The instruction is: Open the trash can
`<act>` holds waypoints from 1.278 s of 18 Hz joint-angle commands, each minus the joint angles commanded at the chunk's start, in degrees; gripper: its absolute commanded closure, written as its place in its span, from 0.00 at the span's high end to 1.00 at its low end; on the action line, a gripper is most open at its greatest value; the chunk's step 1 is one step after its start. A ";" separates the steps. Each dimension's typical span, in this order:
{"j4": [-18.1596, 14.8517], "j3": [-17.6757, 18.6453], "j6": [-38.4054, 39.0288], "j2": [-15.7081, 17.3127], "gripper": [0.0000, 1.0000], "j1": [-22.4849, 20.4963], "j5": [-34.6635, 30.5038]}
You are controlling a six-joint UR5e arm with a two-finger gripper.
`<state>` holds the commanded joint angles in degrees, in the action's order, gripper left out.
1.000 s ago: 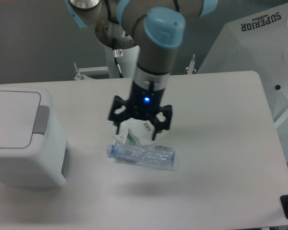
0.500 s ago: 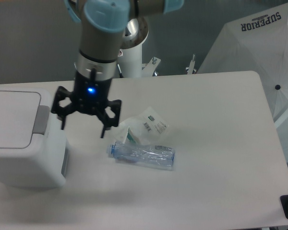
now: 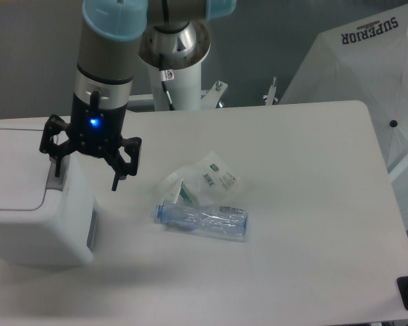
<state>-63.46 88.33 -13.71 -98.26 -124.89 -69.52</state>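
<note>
The trash can (image 3: 34, 204) sits at the left edge of the table (image 3: 306, 204), partly cut off by the picture's side. It's a big white box w/ a flat lid on top and a grey push bar (image 3: 54, 178) along the lid's right edge. The lid looks shut.

The fingers (image 3: 87, 168) are spread wide open and hold nothing. They hang right over the can's right side, about above the grey bar — one finger (image 3: 55, 163) on the bar side, the other out over the table. I can't tell if anything touches the bar yet.

To do this step well, I think the arm should come straight down so one finger tip lands on the middle of the bar, not on its end and not on the lid. A slow, soft push is best. If it pushes off to the side, the tip may slip off or the can may slide on the table.

The can's long side seems to run left to right, w/ the bar end facing the middle of the table. The bar itself runs front to back.

A clear bottle (image 3: 202, 221) and a crumpled wrapper (image 3: 204, 178) lie near the table's middle, well apart from the can — not in the way.
</note>
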 joint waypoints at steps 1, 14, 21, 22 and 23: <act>-0.09 0.09 0.00 0.00 1.00 0.00 0.00; 0.44 0.71 0.00 0.17 1.00 0.00 0.09; 0.61 -2.28 -1.49 0.00 1.00 -4.91 -0.09; 0.79 -2.55 -2.19 -0.09 1.00 -6.23 -0.18; 0.88 -2.55 -3.42 -0.09 1.00 -7.81 -0.18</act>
<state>-62.58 85.78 -17.13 -98.35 -132.70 -69.70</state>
